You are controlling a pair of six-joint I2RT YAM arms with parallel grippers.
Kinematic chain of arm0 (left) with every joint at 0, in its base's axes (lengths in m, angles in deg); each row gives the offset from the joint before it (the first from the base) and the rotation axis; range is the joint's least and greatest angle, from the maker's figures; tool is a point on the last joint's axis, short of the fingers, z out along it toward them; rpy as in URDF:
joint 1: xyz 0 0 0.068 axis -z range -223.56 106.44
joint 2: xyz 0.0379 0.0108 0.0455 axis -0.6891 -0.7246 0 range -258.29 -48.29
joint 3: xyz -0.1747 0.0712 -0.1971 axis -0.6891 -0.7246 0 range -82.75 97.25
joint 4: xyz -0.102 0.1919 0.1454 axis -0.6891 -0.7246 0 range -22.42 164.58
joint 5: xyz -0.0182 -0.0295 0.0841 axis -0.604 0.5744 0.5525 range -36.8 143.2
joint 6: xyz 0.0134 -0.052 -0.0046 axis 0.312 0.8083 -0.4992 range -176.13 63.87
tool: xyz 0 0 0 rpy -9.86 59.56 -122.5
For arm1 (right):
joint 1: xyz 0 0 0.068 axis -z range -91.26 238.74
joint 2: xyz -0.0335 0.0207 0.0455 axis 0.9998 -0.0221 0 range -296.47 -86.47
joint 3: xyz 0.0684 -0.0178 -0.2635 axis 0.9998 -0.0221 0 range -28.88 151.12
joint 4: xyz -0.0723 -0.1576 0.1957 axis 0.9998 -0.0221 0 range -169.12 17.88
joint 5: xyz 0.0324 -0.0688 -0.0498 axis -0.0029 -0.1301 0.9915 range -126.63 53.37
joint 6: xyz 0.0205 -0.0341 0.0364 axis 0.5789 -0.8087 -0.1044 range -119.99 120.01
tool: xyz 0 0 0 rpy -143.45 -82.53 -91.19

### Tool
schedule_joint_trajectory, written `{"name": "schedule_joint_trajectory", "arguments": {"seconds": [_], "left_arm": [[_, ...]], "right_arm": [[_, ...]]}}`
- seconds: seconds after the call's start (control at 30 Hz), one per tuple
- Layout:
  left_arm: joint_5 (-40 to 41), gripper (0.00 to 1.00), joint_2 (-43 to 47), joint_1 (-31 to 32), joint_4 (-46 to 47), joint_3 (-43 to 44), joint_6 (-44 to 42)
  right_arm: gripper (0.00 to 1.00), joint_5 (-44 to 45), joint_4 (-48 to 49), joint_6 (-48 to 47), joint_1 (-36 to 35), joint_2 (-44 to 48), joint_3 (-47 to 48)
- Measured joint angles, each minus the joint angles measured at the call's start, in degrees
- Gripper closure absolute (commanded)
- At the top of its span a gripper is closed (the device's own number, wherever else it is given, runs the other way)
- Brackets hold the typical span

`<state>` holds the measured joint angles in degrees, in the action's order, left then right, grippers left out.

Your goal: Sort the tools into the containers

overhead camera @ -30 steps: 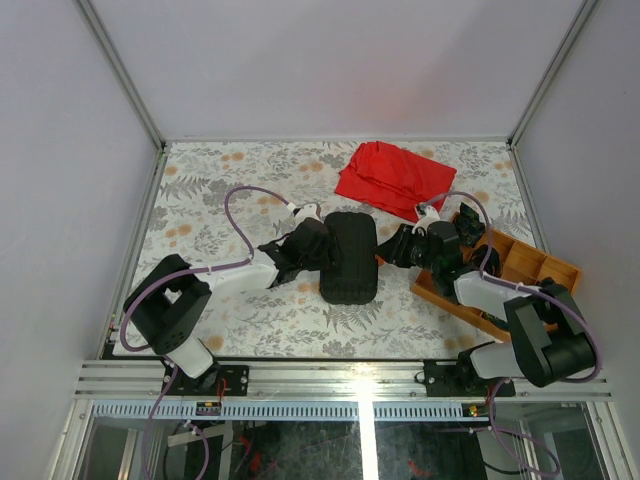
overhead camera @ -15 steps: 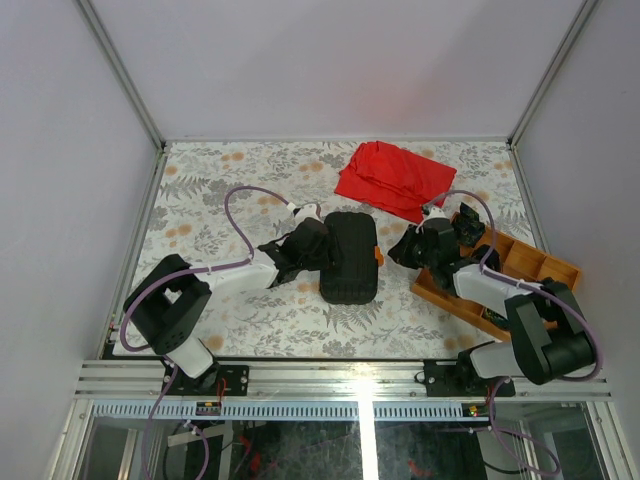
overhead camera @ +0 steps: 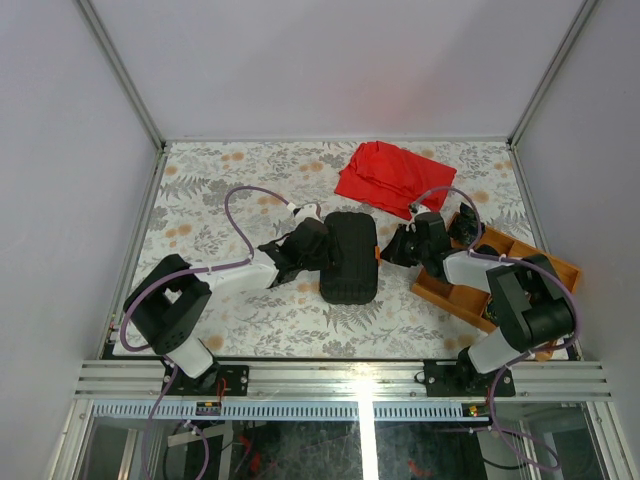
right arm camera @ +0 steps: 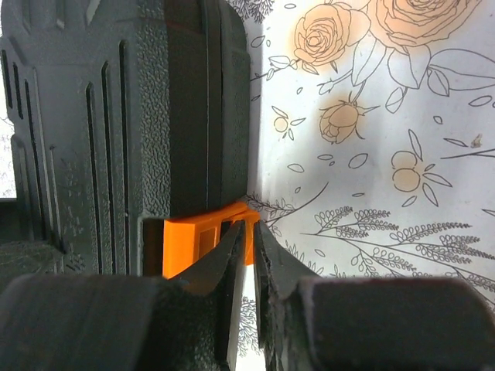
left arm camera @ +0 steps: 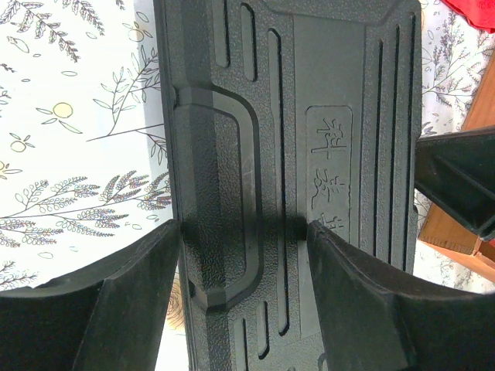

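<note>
The black ribbed case [overhead camera: 349, 262], the container, lies closed in the middle of the table. My left gripper [overhead camera: 325, 250] stands open over its left side. In the left wrist view one finger [left arm camera: 100, 301] is beside the case's edge [left arm camera: 193, 154] and the other finger [left arm camera: 379, 301] rests on the lid. My right gripper [overhead camera: 388, 250] is at the case's right side. Its fingertips [right arm camera: 240, 239] pinch the edge of the small orange latch [right arm camera: 197, 239]. The tools are hidden from every view.
A crumpled red cloth [overhead camera: 393, 178] lies behind the case at the back. A wooden compartment tray [overhead camera: 520, 262] sits at the right edge under the right arm. Floral table covering [overhead camera: 220, 180] spreads to the left.
The right gripper has moved down at the case's latch and narrowed its jaws onto it. The left arm and the case have not moved.
</note>
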<state>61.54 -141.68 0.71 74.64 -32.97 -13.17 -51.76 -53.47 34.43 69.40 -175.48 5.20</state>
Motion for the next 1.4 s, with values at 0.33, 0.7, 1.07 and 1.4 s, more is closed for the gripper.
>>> {"name": "schedule_joint_trajectory", "arguments": {"seconds": [0.33, 0.7, 1.07, 1.4], "left_arm": [[-0.15, 0.38, -0.31, 0.00, -0.28, 0.37, -0.07], [1.73, 0.19, 3.85, 0.44, -6.86, 0.20, -0.66], [14.93, 0.00, 32.28, 0.70, -24.48, 1.14, -3.23], [23.41, 0.00, 59.21, 0.70, -28.44, 2.49, -7.93]], "right_arm": [[0.85, -3.43, -1.64, -0.15, -0.11, -4.07, 1.38], [0.36, 6.40, -14.21, -4.68, -0.39, 9.86, 3.23], [0.01, 20.02, -26.12, -12.04, -0.44, 40.87, 9.62], [0.01, 22.53, -37.57, -13.20, -0.44, 62.34, 10.34]]}}
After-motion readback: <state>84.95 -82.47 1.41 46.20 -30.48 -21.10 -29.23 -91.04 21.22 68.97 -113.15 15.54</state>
